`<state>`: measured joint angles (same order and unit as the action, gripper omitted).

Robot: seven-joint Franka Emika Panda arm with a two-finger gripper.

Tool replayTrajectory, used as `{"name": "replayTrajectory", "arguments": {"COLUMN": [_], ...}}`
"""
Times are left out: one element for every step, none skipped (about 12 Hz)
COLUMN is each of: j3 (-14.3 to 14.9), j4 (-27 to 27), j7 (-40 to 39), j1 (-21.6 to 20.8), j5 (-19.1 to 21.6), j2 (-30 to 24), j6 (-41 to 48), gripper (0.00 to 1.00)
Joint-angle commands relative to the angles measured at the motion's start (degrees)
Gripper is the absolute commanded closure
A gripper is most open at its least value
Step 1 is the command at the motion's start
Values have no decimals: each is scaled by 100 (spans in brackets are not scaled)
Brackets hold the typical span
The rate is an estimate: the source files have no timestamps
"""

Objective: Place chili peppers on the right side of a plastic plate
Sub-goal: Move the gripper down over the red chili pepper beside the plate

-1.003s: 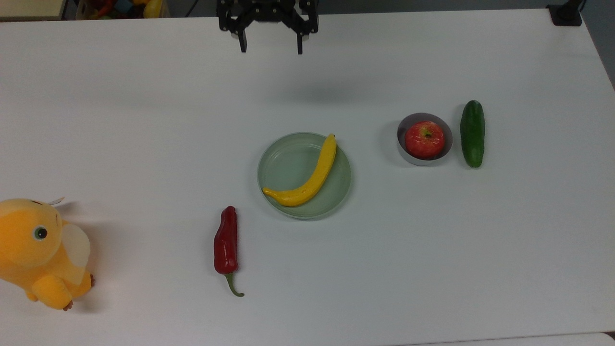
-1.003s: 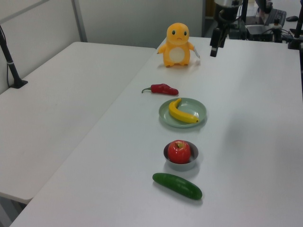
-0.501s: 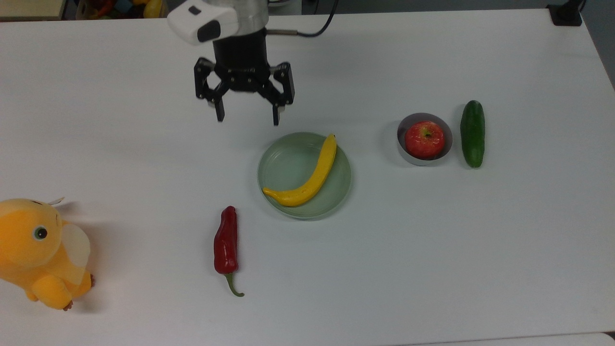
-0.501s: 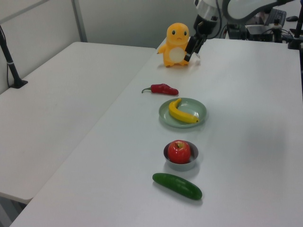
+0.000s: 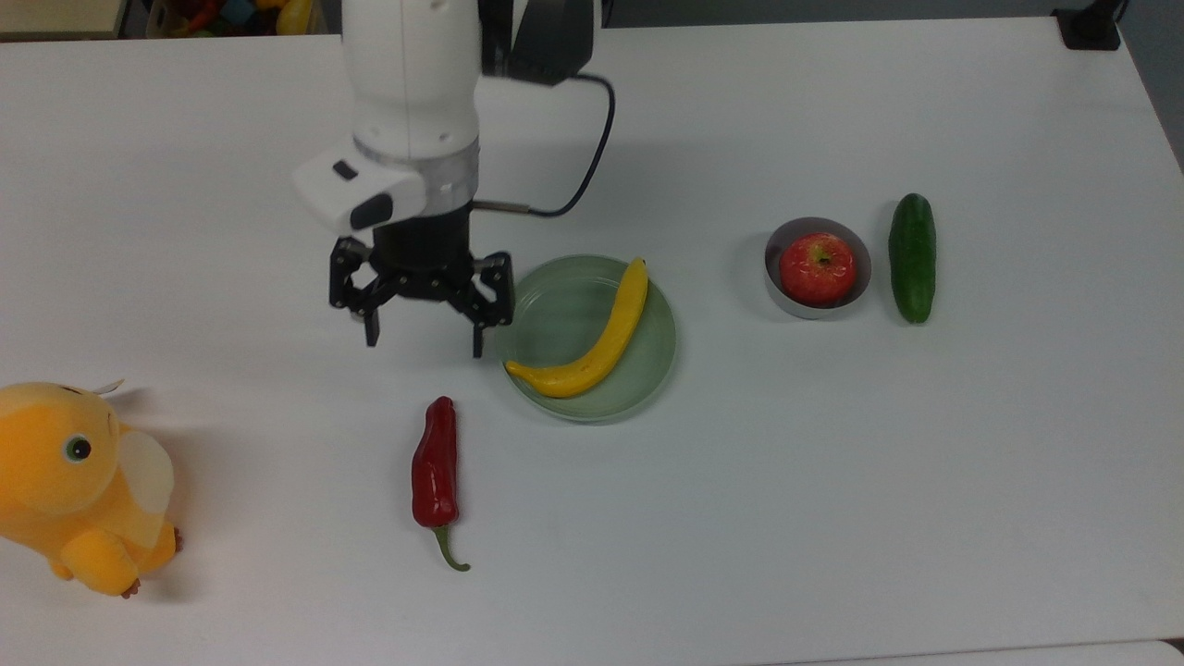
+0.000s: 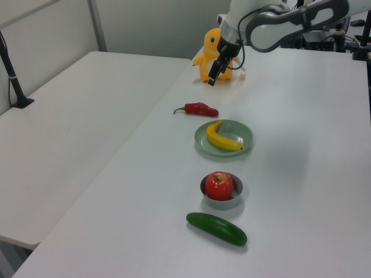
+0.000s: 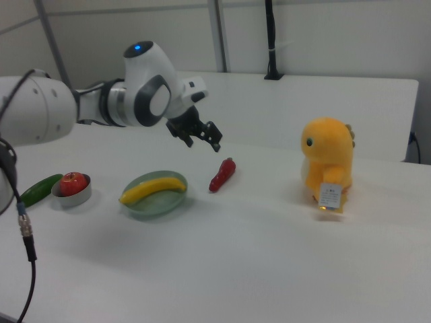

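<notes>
A white worktop [image 5: 832, 518] carries a row of items beneath a single white robot arm [image 5: 412, 102]. The gripper [image 5: 424, 347] hangs above the worktop with its two black fingers spread wide apart and nothing between them; in the top view it sits just to the left of the plastic plate [image 5: 555, 319], its right-hand finger overlapping the plate's rim, and above the chili pepper [image 5: 436, 462]. In the right view the gripper [image 7: 205, 140] is raised clear of the surface, above and slightly to the left of the chili pepper [image 7: 222, 174].

The chili pepper lies flat on the worktop, dark red and glossy, with its green stem pointing toward the top view's lower edge. It is near the plastic plate but apart from it, off the plate's lower-left rim in the top view; in the left view the chili pepper [image 6: 199, 108] lies just beyond the plastic plate [image 6: 240, 130].

The plastic plate, pale mint green, holds a yellow banana [image 5: 592, 338] that curves across its right-hand half in the top view. To the top view's right stands a small grey metal bowl [image 5: 788, 296] containing a red apple [image 5: 817, 268], and just beside the bowl lies a dark-green cucumber [image 5: 911, 257]. An orange plush toy [image 5: 79, 486] stands at the top view's lower left, well apart from the chili pepper.
</notes>
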<state>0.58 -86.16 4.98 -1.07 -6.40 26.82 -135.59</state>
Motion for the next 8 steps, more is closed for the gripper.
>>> {"name": "replayTrajectory", "arguments": {"j3": [30,30,30,30,21,12,3,-14], "j4": [512,521,521,530,530,530,539,547], "j7": [-85,-85,-85,-85,-68,72,247,353], "j1": [168,186,178,177,160,142,125,99], "j5": [-440,-554,-634,-678,-687,-705,-731,-757], "j2": [709,858,982,1096,1184,1246,1273,1299], "j6": [-98,-151,-169,-265,-422,-459,-511,-547], "gripper": [0,0,0,0,0,0,0,0]}}
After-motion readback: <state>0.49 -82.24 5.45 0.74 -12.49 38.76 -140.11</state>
